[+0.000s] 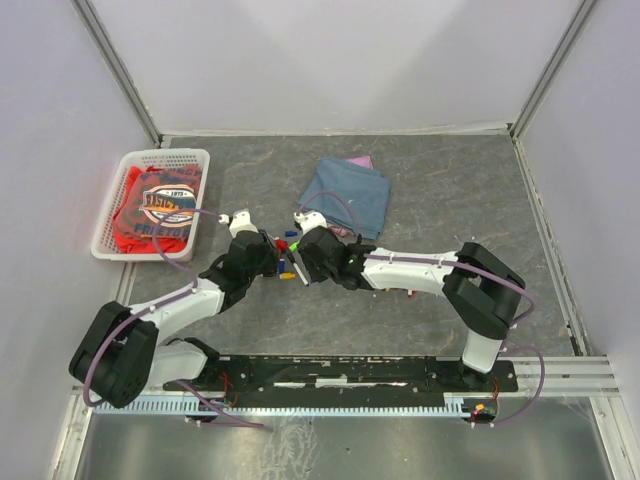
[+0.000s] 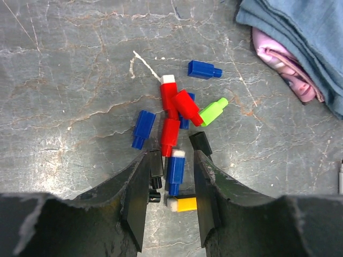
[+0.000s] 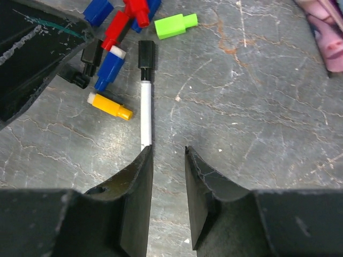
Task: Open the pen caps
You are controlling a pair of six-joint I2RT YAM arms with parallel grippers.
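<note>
The left fingers (image 2: 136, 203) stand open and hold nothing. Their tips sit either side of a blue cap (image 2: 176, 170) with a white end, which lies on the table (image 2: 64, 64). A black cap (image 2: 156, 163) lies just beside one tip, and a yellow cap (image 2: 186, 204) lies between the fingers, nearer the wrist. The right fingers (image 3: 134, 209) are parted by a narrower gap with nothing between them. One tip sits at the near end of a pen (image 3: 146, 115), and whether it touches cannot be told. Just past the left fingertips the caps (image 2: 170, 136) lie in a loose heap. It holds three red, four blue counting one half hidden under a red one, one green, one yellow and at least two black. The right wrist view shows most of the pen, white barrel and black end. The left wrist view shows only that black end, with the barrel hidden behind a finger. Further off lies a folded blue cloth (image 2: 300, 27) with a pink cloth (image 2: 284, 64) under it. Only the top view shows the white basket (image 1: 110, 215) at the far left, with a red cloth (image 1: 150, 225) in it, well apart from the heap.
</note>
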